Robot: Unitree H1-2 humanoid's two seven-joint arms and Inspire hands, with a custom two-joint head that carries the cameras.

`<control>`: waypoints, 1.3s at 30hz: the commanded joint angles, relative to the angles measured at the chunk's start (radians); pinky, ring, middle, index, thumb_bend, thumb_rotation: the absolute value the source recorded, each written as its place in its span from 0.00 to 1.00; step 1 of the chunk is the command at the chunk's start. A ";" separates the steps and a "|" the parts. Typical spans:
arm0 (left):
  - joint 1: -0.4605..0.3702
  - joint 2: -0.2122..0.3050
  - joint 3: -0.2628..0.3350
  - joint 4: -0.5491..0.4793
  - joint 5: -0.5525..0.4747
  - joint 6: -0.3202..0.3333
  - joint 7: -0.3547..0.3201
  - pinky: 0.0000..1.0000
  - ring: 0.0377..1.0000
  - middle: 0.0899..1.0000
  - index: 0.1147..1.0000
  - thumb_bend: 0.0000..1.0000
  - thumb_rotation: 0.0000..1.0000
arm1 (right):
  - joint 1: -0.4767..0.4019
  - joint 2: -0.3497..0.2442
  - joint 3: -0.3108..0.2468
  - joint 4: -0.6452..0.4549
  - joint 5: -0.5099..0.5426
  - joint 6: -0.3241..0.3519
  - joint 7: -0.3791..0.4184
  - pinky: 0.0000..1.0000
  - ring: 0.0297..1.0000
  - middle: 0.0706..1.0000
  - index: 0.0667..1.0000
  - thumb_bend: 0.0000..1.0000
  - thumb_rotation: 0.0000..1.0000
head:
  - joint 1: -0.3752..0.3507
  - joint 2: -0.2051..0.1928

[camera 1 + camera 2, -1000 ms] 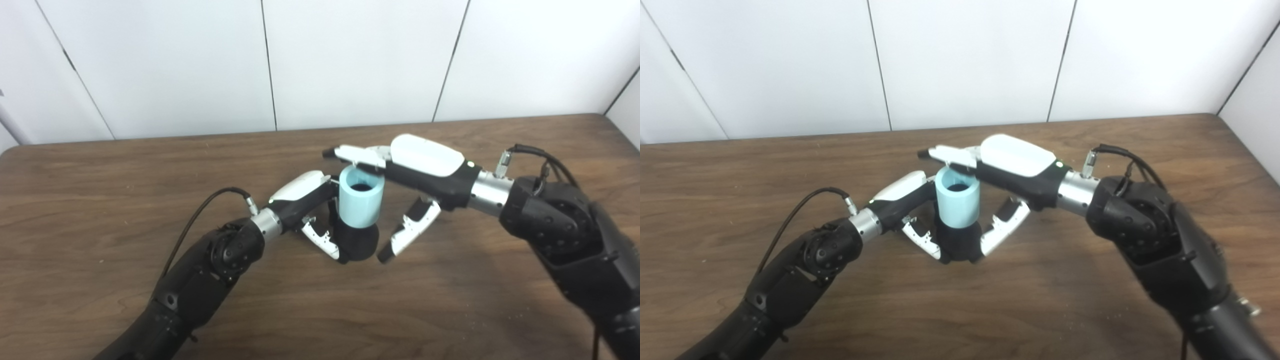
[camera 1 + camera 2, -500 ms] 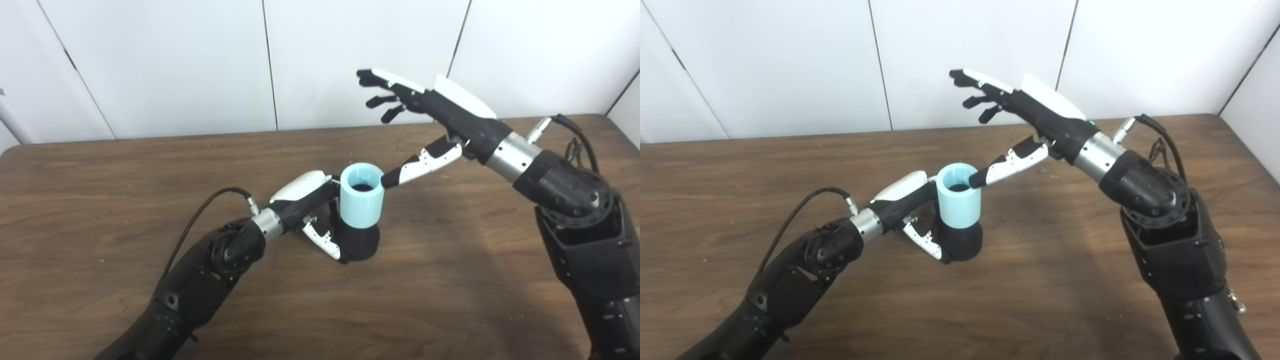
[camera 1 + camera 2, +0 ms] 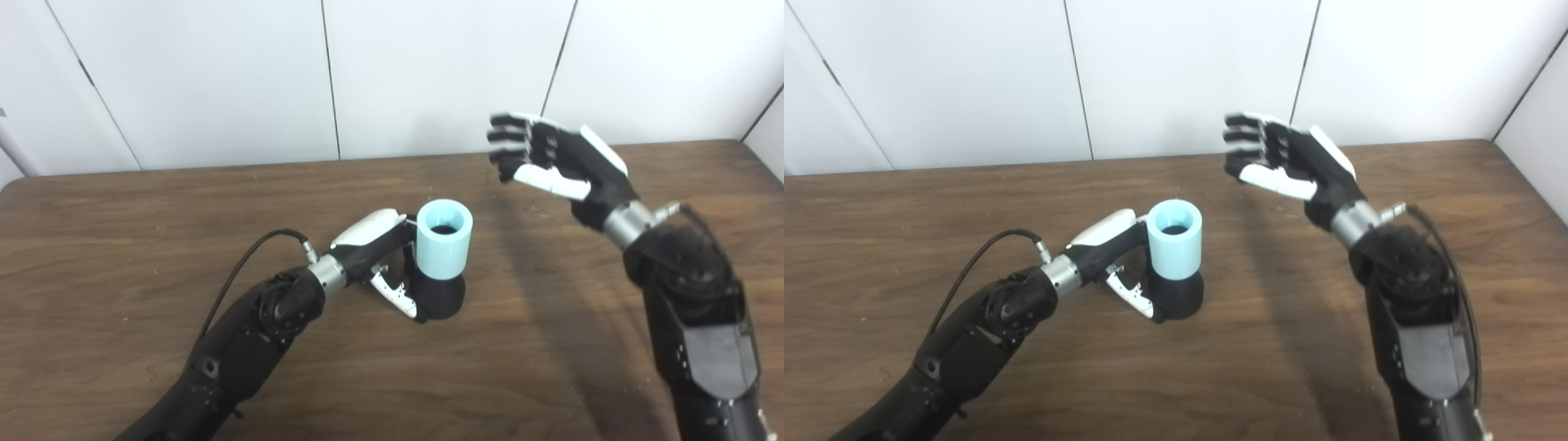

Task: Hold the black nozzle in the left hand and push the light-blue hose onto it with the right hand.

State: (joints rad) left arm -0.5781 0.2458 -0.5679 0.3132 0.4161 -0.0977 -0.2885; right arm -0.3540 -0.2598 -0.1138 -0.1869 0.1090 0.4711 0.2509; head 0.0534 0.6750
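Note:
A black nozzle [image 3: 440,297] stands upright on the wooden table [image 3: 122,245], with a light-blue hose [image 3: 443,240] seated over its top, open end up. My left hand [image 3: 383,260] is shut on the nozzle from the left, thumb at the front of its base; it also shows in the right eye view [image 3: 1118,257]. My right hand [image 3: 554,162] is half open and empty, raised in the air to the right of the hose, fingers half curled and well clear of it. The nozzle [image 3: 1177,297] and hose [image 3: 1174,237] show the same way in the right eye view.
White wall panels [image 3: 429,73] stand behind the table's far edge. The table's right corner [image 3: 750,147] lies close to my right arm. A black cable [image 3: 245,269] loops from my left wrist.
My right hand has let go of the hose, lifted up and swung back to the right, turning palm toward the camera. The left hand, nozzle and hose have not moved.

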 commanded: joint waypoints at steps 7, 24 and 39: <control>0.057 0.006 -0.046 0.078 0.084 0.048 -0.041 1.00 0.59 0.43 0.42 0.53 0.00 | 0.015 -0.081 0.099 0.007 0.303 -0.001 -0.230 0.54 0.63 0.71 0.74 0.50 0.37 | 0.058 -0.025; 0.091 0.035 0.111 -0.051 -0.020 0.121 -0.046 1.00 0.96 0.97 0.96 0.99 0.27 | 0.012 -0.186 0.225 0.012 0.375 -0.001 -0.319 0.58 0.65 0.73 0.75 0.53 0.35 | 0.021 -0.020; 0.156 0.026 0.414 -0.207 -0.202 0.113 0.020 0.90 0.91 0.90 0.93 0.71 0.08 | 0.030 -0.153 0.188 0.002 0.332 -0.002 -0.311 0.54 0.65 0.74 0.75 0.53 0.35 | -0.010 -0.025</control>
State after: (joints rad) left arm -0.4110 0.2844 -0.1766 0.1425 0.2516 0.0510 -0.3056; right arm -0.2996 -0.4087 0.0952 -0.1597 0.4558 0.4757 -0.0703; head 0.0506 0.6550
